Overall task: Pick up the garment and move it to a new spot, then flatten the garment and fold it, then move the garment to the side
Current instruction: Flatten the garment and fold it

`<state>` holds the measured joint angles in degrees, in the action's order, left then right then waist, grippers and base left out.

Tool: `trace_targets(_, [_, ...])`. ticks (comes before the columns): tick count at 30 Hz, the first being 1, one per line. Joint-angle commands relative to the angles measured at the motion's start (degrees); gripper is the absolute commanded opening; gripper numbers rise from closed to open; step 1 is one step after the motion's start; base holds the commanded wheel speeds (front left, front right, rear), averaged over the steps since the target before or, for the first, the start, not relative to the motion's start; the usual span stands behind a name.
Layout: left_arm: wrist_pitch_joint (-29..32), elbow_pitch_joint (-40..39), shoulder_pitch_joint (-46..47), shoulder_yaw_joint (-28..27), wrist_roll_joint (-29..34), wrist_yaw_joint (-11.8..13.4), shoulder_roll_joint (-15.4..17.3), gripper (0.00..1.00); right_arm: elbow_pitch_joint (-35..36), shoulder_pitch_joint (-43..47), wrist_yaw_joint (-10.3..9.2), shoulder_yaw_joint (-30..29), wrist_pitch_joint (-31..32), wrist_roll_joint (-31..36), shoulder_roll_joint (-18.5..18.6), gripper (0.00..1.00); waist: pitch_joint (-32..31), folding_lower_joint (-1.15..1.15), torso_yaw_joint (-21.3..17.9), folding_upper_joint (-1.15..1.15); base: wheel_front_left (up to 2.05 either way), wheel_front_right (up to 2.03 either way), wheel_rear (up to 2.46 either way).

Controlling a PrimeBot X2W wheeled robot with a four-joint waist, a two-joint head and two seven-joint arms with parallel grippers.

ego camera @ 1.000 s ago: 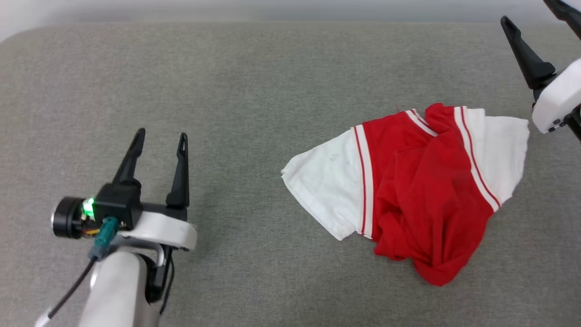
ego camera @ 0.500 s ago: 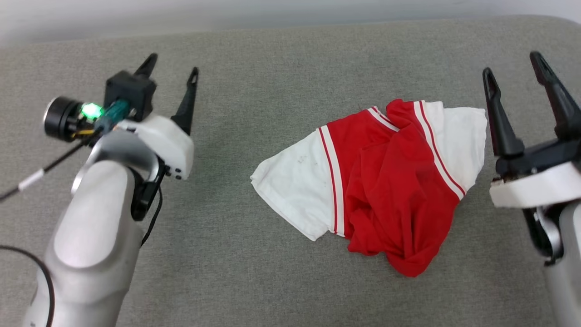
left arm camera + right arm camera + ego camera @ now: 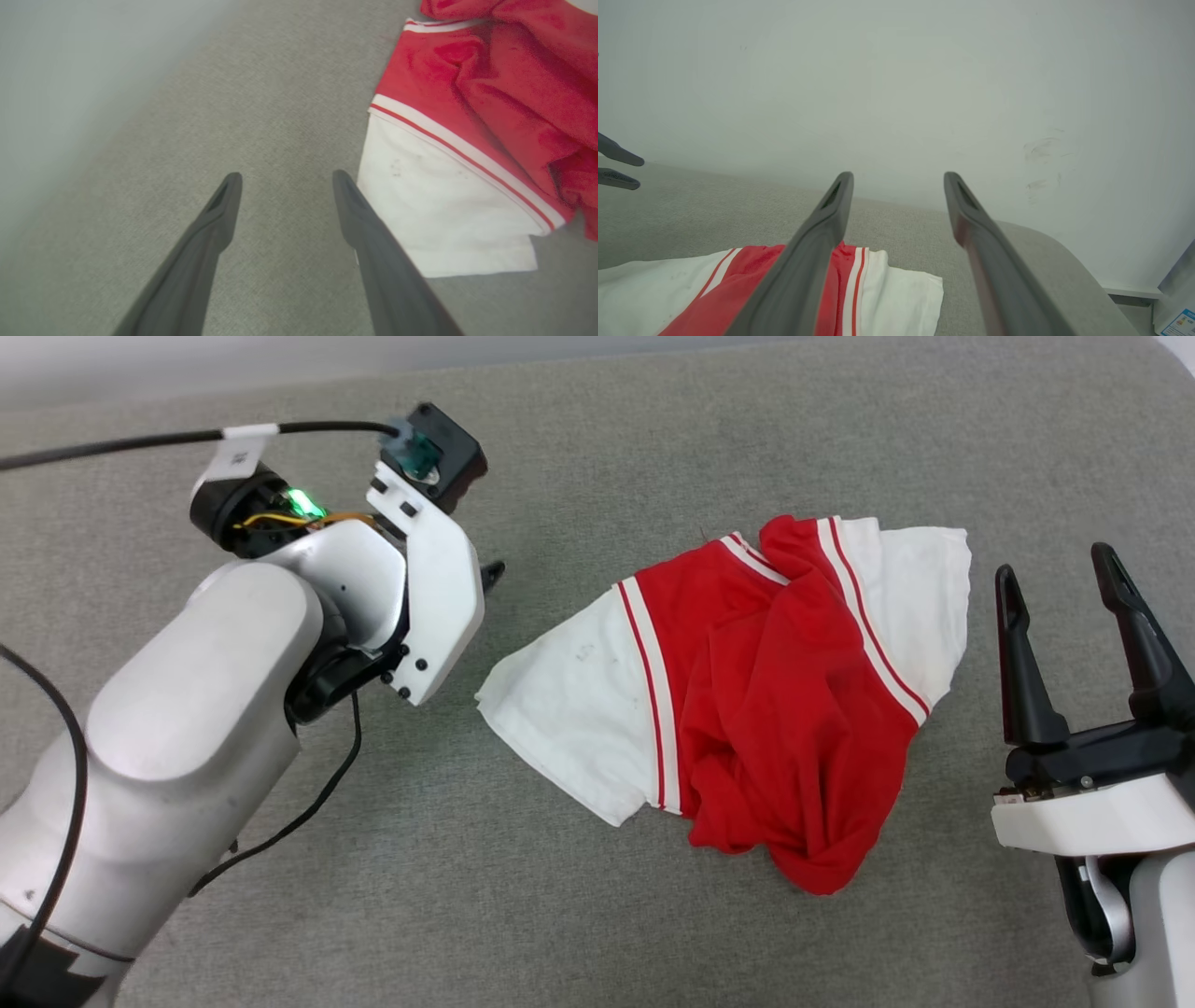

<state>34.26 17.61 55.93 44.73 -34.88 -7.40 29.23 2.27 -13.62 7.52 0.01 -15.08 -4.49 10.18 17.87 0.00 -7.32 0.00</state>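
Since a second ago both arms have swung around: our left gripper (image 3: pixel 286 179) went from the 7 o'clock corner of the head view up to about 10 o'clock and turned toward the shirt, while our right gripper (image 3: pixel 1055 565) came down from the 1 o'clock corner to around 4 o'clock. The whole picture slid too, so that's our head camera moving, and the garment (image 3: pixel 775 691) looks like it's lying in the same heap as before. Starting at the left of the head view, we've got the pale left forearm (image 3: pixel 187 728) with a black cable (image 3: pixel 121 443) looping over it and a little green light (image 3: pixel 303 504) on the wrist. One dark fingertip pokes out past the wrist block. In the left wrist view the two fingers are spread well apart with nothing between them but the grey fabric surface (image 3: pixel 597 448). The white sleeve sits just beside the finger on the 3 o'clock side, and we can't tell if they touch. Next over, the garment lies crumpled a bit right of centre. One white sleeve is at its 9 o'clock, the other at its 1 o'clock, both edged in red-and-white stripes, and the red body is bunched between them down to 6 o'clock. At the far right, the right gripper points to 12 o'clock, fingers wide apart and empty, near the garment's 3 o'clock edge but clear of it. Its wrist view looks over the shirt at a pale wall (image 3: pixel 896 70).
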Motion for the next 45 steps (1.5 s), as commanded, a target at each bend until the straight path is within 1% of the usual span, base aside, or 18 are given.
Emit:
trace_targets(1, [3.19,-0.54,1.94,2.50,-2.61,0.01,1.17,1.00,0.48,0.52,-0.06,0.00,-0.09,0.29,-0.48,1.00,0.62,0.00,-0.66,0.00,0.00,0.00,0.00])
trace_targets(6, [13.86,-2.44,6.58,12.26,-10.71,0.01,3.90,1.00,0.63,-0.36,-0.06,0.48,-0.10,0.59,-0.75,1.00,2.26,0.00,-1.83,0.00,0.00,0.00,0.00])
trace_targets(9, [17.72,-2.42,8.95,16.04,-14.65,0.01,4.25,1.00,0.65,-1.60,-0.06,1.13,-0.11,0.81,-0.91,1.00,3.47,0.00,-2.49,0.00,0.00,0.00,0.00])
trace_targets(12, [20.16,-1.55,10.42,19.68,-16.99,0.01,4.11,1.00,0.61,-2.58,-0.05,1.84,-0.11,0.89,-1.07,1.00,4.71,0.00,-3.16,0.00,0.00,0.00,0.00])
trace_targets(15, [20.62,-0.59,11.56,22.87,-18.56,0.01,4.10,1.00,0.33,-3.86,-0.06,2.54,-0.11,0.98,-1.13,1.00,5.93,0.00,-3.76,0.00,0.00,0.00,0.00])
trace_targets(19, [21.08,0.47,10.97,27.34,-18.04,0.01,4.78,1.00,-0.18,-5.05,-0.06,3.35,-0.12,1.16,-1.56,1.00,7.26,0.00,-4.36,0.00,0.00,0.00,0.00])
trace_targets(22, [21.89,0.22,9.57,29.01,-17.29,0.00,5.36,1.00,-0.62,-5.59,-0.06,3.68,-0.11,1.39,-1.71,1.00,7.70,0.00,-4.47,0.00,0.00,0.00,0.00])
trace_targets(23, [21.57,-0.07,9.41,29.25,-17.16,0.00,5.30,0.39,-0.75,-5.67,-0.06,3.56,-0.12,1.46,-1.69,1.00,7.70,0.00,-4.32,0.00,0.00,0.00,0.00])
trace_targets(24, [20.94,-0.24,9.36,29.33,-17.48,0.00,5.18,0.00,-0.92,-5.73,-0.05,3.42,-0.12,1.57,-1.66,1.00,7.57,0.00,-4.12,0.00,0.00,0.00,0.00])
trace_targets(27, [18.52,-0.56,11.27,29.12,-17.89,0.00,5.11,0.00,-1.48,-5.38,-0.05,2.97,-0.12,1.81,-1.28,1.00,6.46,0.00,-3.02,0.00,0.00,0.00,0.00])
trace_targets(32, [14.21,-0.04,14.19,28.53,-20.19,0.00,6.92,0.00,-2.13,-3.70,-0.06,1.66,-0.12,2.11,-0.78,1.00,3.58,0.00,-0.34,0.00,0.00,0.00,0.00])
trace_targets(37, [13.64,1.55,12.87,28.61,-22.19,0.00,12.22,0.00,-2.58,-2.32,-0.06,1.06,-0.11,2.15,-0.50,1.00,1.89,0.00,1.67,0.00,0.00,0.00,0.00])
trace_targets(38, [13.10,3.69,10.86,28.39,-23.25,0.13,15.52,0.00,-2.80,-2.13,-0.06,1.38,-0.11,2.12,-0.29,1.00,1.65,0.00,2.03,0.00,0.00,0.00,0.00])
trace_targets(42, [12.04,6.76,8.29,27.85,-24.76,1.57,18.67,0.00,-3.36,-1.94,-0.06,1.88,-0.12,2.13,0.04,1.00,1.74,0.00,2.04,0.00,0.00,0.00,0.00])
trace_targets(45, [11.22,8.54,6.26,27.52,-26.08,2.70,19.72,0.00,-3.69,-1.75,-0.06,1.67,-0.12,2.05,0.33,1.00,1.84,0.00,1.99,0.00,0.00,0.00,0.00])
